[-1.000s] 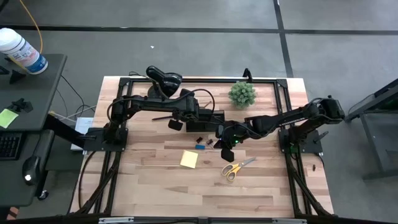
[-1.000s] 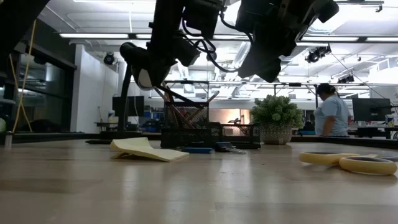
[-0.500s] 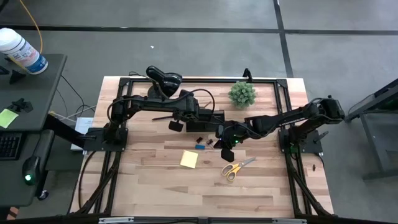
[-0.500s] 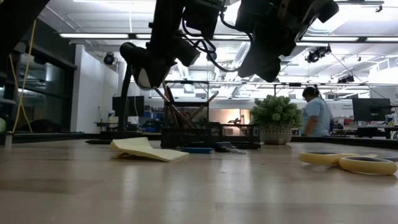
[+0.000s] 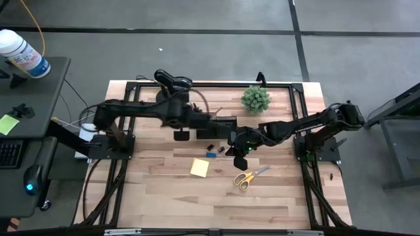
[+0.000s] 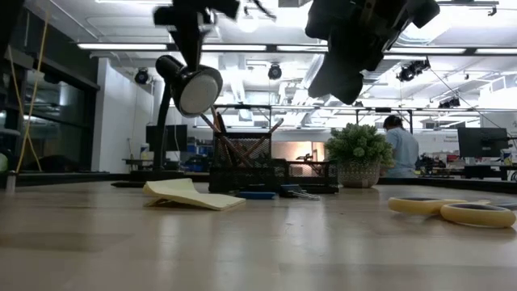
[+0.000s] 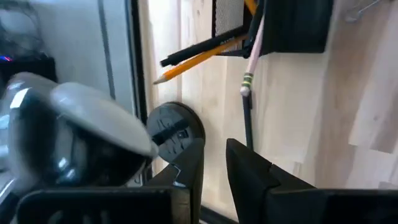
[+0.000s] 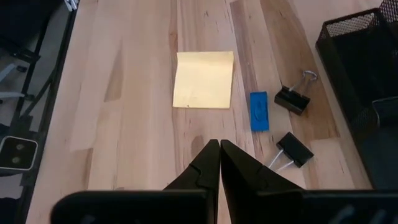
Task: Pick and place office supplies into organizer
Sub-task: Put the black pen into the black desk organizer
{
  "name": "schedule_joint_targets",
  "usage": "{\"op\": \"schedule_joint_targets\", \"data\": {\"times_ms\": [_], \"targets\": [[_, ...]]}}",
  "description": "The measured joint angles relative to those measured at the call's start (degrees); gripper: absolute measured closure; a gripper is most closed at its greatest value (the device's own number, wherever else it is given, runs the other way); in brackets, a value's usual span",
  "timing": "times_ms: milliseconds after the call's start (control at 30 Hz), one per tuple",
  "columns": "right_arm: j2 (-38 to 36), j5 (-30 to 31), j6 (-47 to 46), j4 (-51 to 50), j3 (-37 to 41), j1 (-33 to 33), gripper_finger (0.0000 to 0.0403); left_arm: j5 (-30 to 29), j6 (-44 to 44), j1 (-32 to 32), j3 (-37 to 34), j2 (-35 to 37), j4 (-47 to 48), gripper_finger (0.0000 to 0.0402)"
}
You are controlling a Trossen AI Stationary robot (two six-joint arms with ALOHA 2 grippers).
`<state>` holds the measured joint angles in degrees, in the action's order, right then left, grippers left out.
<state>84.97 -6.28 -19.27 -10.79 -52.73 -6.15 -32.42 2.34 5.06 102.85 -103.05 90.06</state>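
Several supplies remain on the tabletop (image 5: pixel 164 196).
Right gripper (image 8: pixel 219 149), fingers pressed together, hovers over the clips (image 8: pixel 293 99); it must open first. Left gripper (image 7: pixel 214 162), fingers slightly parted, holds nothing.

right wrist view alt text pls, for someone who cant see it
Looking down past the right gripper, its two dark fingers pressed shut and holding nothing, a wooden table carries a square yellow sticky-note pad. Beside the pad lie a small blue block and two black binder clips, with the black mesh organizer at the frame's edge.
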Motion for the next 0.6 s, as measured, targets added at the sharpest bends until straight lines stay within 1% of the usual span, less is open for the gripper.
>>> {"op": "schedule_joint_targets", "data": {"times_ms": [200, 300, 433, 533, 600], "targets": [[0.02, -0.04, 0.58, -0.1, 0.04, -0.01, 0.0392, -1.21, 4.57, -5.36, -4.65, 5.71, -0.06, 0.0346], [0.02, -0.04, 1.59, -0.1, 0.07, 0.0, 0.0392, -1.46, 6.2, -5.1, -6.13, 5.9, -0.06, 0.0346], [0.04, -0.16, 1.74, -0.28, 0.09, 0.0, 0.0392, 0.36, 7.55, -3.8, -8.38, 5.92, -0.04, 0.0346], [0.04, -0.51, 1.35, -0.35, 0.09, -0.12, 0.0392, 1.24, 5.48, -4.01, -12.09, 7.39, -1.06, 0.0346], [0.07, -0.4, 1.2, -0.66, 0.09, -0.44, 0.0392, 2.67, 2.46, -4.18, -15.82, 10.09, -4.84, 0.0346]]}}
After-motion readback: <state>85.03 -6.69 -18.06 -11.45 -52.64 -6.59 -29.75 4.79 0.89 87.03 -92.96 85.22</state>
